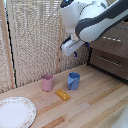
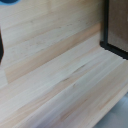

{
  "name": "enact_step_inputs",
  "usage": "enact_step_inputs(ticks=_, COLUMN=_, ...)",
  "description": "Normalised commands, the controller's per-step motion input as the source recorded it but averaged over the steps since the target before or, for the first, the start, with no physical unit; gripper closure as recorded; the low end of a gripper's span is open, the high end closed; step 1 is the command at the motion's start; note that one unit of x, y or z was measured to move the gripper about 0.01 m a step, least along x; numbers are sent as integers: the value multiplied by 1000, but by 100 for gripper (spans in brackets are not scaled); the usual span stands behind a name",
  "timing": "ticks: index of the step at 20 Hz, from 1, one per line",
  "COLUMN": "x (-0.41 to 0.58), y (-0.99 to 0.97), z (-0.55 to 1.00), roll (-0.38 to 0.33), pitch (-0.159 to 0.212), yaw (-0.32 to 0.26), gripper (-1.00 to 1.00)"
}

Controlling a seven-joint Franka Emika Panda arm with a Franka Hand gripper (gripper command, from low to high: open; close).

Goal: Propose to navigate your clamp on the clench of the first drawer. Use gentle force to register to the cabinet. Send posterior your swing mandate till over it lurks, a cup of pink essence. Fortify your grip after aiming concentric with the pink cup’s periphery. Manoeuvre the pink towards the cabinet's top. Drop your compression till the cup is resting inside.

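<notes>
- Pink cup (image 1: pixel 47 82), a small dusty-pink plastic cylinder, is standing upright on the light wooden table (image 1: pixel 95 100), well apart from the dark brown wooden cabinet (image 1: pixel 111 50) at the exterior view's right.
- You are seeing a blue plastic cup with a handle (image 1: pixel 73 80) standing near its side, and a small yellow block (image 1: pixel 62 94) lying in front of both.
- A white patterned plate (image 1: pixel 15 112) is sitting at the exterior view's lower left.
- Your clamp (image 1: pixel 75 54) on the glossy white arm is hanging above the blue cup, touching nothing; its fingers are wide open.
- The wrist view is showing bare wood planks and a dark cabinet corner (image 2: pixel 117 30).
</notes>
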Motion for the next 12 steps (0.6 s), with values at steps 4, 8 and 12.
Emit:
enact_step_inputs(ticks=4, x=510, y=471, z=144, roll=208, pitch=121, yaw=-118, gripper=-100)
enact_step_inputs(ticks=8, x=521, y=484, z=146, roll=203, pitch=122, yaw=-113, gripper=-100)
enact_step_inputs(ticks=12, x=533, y=476, z=55, roll=182, pitch=129, yaw=-119, gripper=-100)
